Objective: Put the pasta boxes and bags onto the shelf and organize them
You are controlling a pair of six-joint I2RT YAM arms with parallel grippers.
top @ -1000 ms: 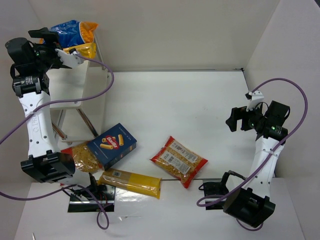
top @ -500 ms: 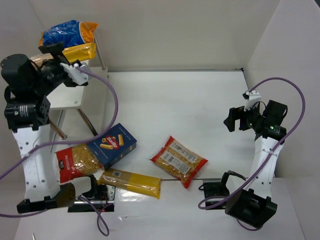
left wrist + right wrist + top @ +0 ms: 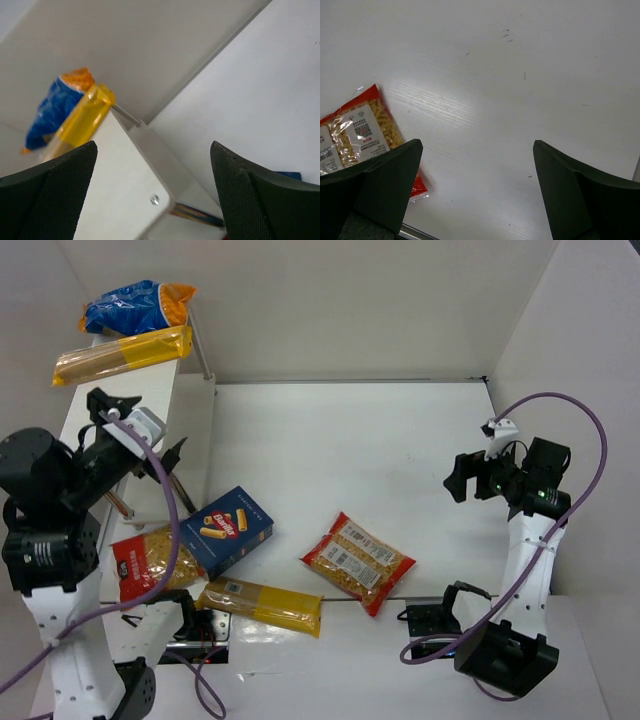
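The white shelf stands at the far left. A blue-and-orange pack and a long yellow pack lie on its top; both show in the left wrist view, the blue-and-orange pack and the yellow pack, on the shelf. My left gripper is open and empty, above the shelf's near part. On the table lie the blue box, a red-trimmed pack partly behind my left arm, a second red-trimmed pack and a second long yellow pack. My right gripper is open and empty, high at the right.
White walls close the table at the back and both sides. Thin metal shelf legs slant down beside the blue box. A purple cable loops over the right arm. The red-trimmed pack's corner shows at the left of the right wrist view.
My left gripper has drawn back from the shelf top toward the near side, open, leaving the long yellow pack lying there. The right arm has barely moved.
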